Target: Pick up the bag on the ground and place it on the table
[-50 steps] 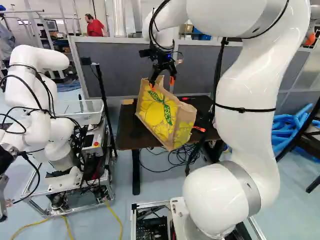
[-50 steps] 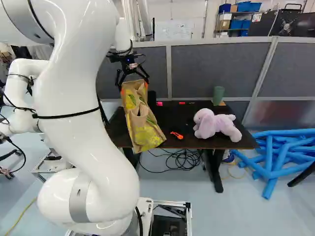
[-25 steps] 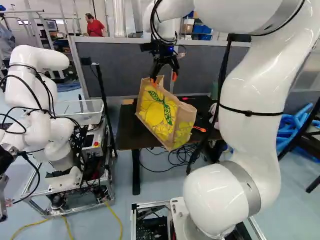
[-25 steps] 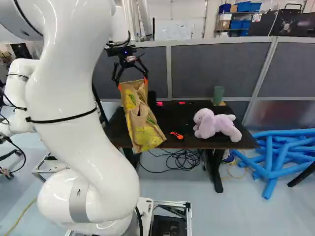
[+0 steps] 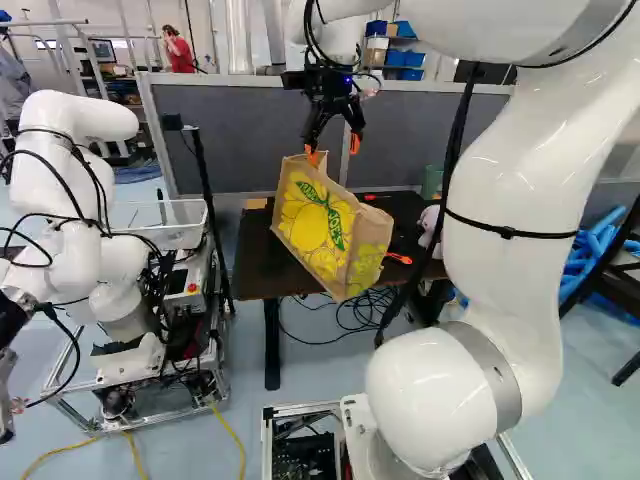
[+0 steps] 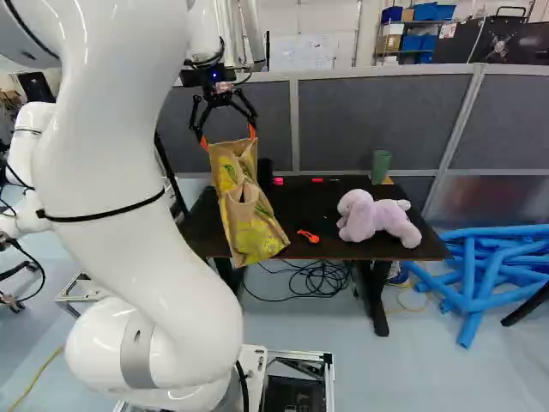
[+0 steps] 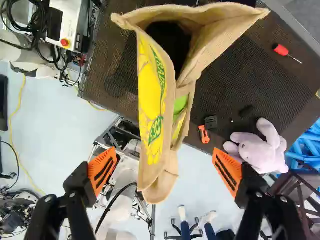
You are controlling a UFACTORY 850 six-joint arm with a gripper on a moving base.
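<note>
Gripper (image 6: 228, 137) is open, with its orange pads (image 7: 102, 170) standing wide apart on the two sides of the bag (image 5: 325, 230), so nothing is squeezed between them. Such a wide opening is, I think, for letting the bag go without catching its paper-like rim; whether one fingertip touches the top edge lightly, I cannot tell. The bag is at the near edge of the counter (image 6: 296, 204), on the side toward the other robot (image 5: 75, 240), and its mouth is open. It is not upright but tilted, and its lower part seems to reach over the front edge. Because no grip holds it, the counter must be carrying its weight, as far as I can judge. The plush toy (image 6: 375, 217) and the orange cutter (image 6: 309, 236) lie well to one side, which perhaps is why this end serves for the bag. By my judgement the task is almost finished, and the step in hand is the release. The next move asks for a slow rise of the gripper, fingers kept apart, before any sideways motion. A finger hooking the rim could pull the bag along, and with its lean and overhang it might tip toward the floor.
</note>
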